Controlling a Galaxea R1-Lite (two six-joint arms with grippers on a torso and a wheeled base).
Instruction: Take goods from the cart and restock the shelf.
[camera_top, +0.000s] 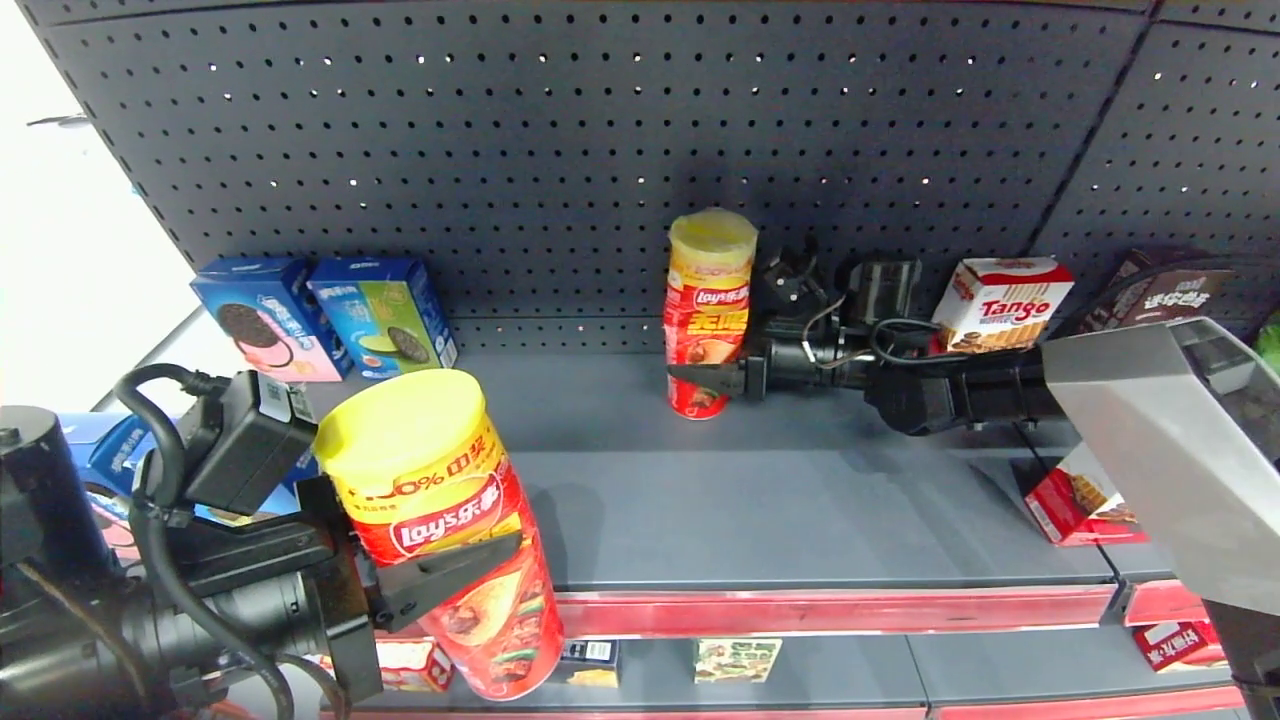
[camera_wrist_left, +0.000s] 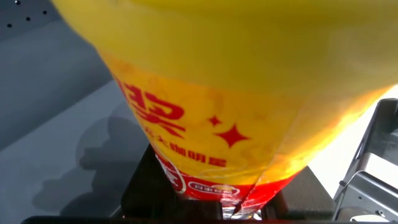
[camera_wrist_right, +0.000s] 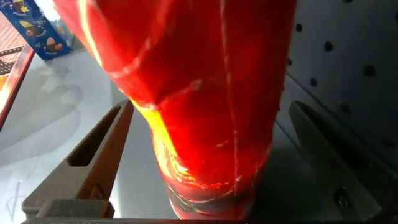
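Note:
A tall red and yellow chips can (camera_top: 455, 530) with a yellow lid hangs tilted in front of the shelf's front left edge. My left gripper (camera_top: 440, 565) is shut on its middle; in the left wrist view the can (camera_wrist_left: 236, 124) looms above the dark fingers (camera_wrist_left: 146, 190). A second chips can (camera_top: 708, 310) stands upright at the back middle of the grey shelf (camera_top: 760, 500). My right gripper (camera_top: 692, 372) is open around its lower part. In the right wrist view both fingers (camera_wrist_right: 93, 168) flank this can (camera_wrist_right: 205, 106) with thin gaps.
Two blue cookie boxes (camera_top: 330, 315) stand at the shelf's back left. A wafer box (camera_top: 1003, 303) and a brown pack (camera_top: 1160, 295) are at the back right, with a red box (camera_top: 1080, 505) lying flat in front. A pegboard wall (camera_top: 600, 130) backs the shelf; small goods (camera_top: 738, 660) sit on the lower shelf.

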